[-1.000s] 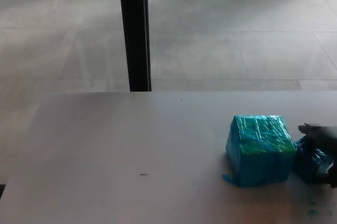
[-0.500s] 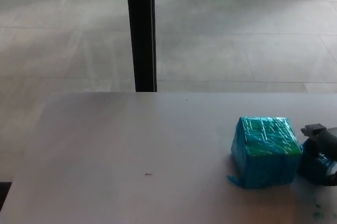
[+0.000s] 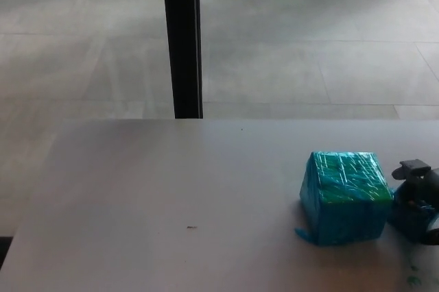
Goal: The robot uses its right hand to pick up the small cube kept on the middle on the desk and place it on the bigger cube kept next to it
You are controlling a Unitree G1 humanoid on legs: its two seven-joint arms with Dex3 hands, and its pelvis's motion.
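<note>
Right hand (image 3: 418, 192) sits at the desk's (image 3: 171, 189) right edge, apparently clamped on the small cube (image 3: 410, 219), which touches the big cube (image 3: 345, 196) just left of it. Little has shifted over the last second, so lifting hasn't begun.

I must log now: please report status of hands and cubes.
Right robot hand at small cube, grip unclear. Left not visible. Big cube top bare.
</note>
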